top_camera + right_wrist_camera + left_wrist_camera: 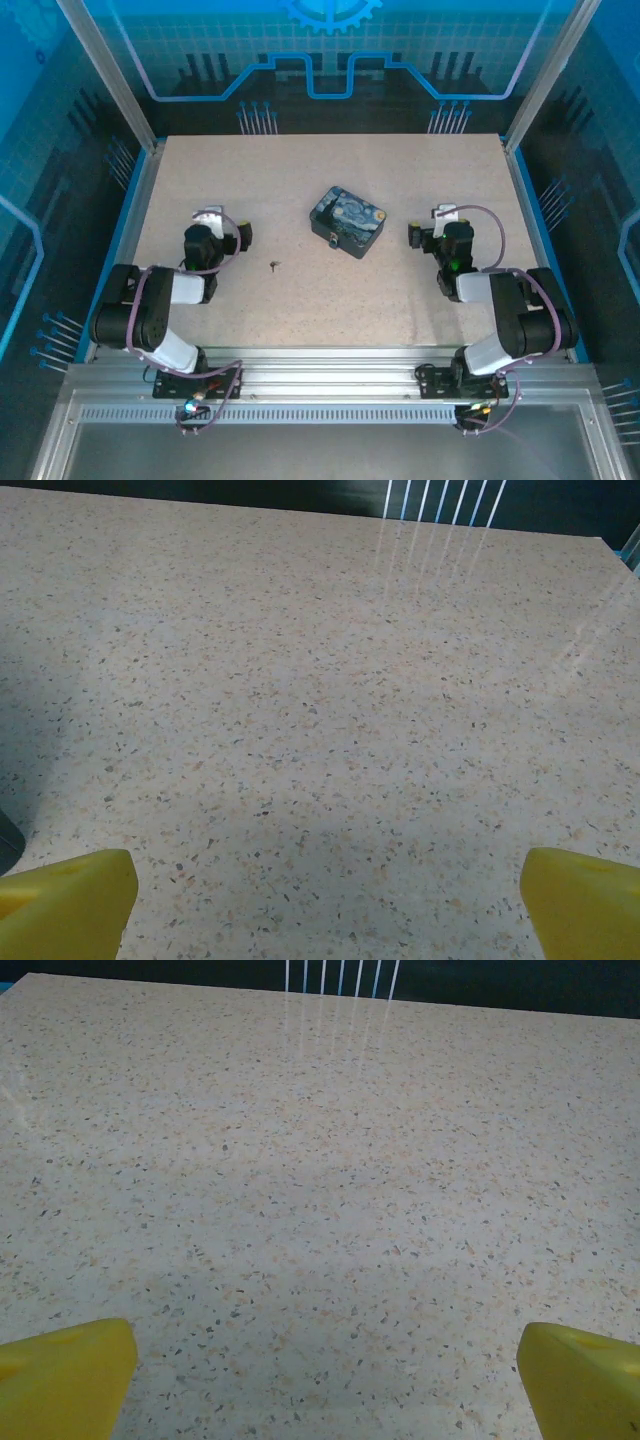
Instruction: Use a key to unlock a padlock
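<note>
- Top external view: padlock (331,240) reads as the tiny dark speck at the near-left face of the tin box (347,222), mid-table. It is too small to tell whether it hangs on a hasp or just touches the box.
- Key (275,265) lies flat on the table (300,310), loose, near the box on its left and closer to the left arm. Nothing touches it.
- Left gripper (215,224) is parked well left of the key, pointing away from the bases. Left wrist view has the left gripper (325,1380) spread wide, yellow tips (65,1375) in both bottom corners and bare table between them, so it is released and holding nothing.
- Right gripper (440,222) mirrors it, right of the box and apart from it. Right wrist view shows the right gripper (325,900) equally wide and empty.
- Judgement: this is a symmetric rest pose, jaws pre-opened for a first pick. The task is not started.
- The layout suggests left takes the key and right steadies the lock or box.
- Risk: the key is thin and flat on the surface, so it is a hard pinch.
</note>
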`<control>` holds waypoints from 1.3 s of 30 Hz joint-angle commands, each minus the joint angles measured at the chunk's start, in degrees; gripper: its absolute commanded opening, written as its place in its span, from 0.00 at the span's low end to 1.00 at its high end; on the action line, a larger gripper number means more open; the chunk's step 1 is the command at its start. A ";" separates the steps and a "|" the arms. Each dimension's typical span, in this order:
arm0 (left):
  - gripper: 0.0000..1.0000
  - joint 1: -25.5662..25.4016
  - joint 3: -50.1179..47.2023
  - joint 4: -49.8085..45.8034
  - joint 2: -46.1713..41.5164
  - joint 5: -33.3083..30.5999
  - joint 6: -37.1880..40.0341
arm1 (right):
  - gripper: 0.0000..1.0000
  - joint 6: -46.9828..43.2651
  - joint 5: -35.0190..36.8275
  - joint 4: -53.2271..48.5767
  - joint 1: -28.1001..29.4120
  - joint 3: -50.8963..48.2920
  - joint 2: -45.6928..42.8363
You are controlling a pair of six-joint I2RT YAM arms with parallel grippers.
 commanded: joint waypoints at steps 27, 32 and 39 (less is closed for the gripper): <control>0.99 0.34 1.10 0.39 -0.08 1.34 1.28 | 1.00 0.25 -0.43 0.27 -0.88 0.71 -0.28; 0.99 0.34 0.61 0.70 -0.84 0.65 0.83 | 1.00 0.38 -0.47 -2.47 -0.86 1.59 -1.99; 0.99 0.25 8.33 -18.47 -7.87 -3.17 -0.21 | 1.00 3.04 -1.13 -24.40 -1.74 10.82 -11.02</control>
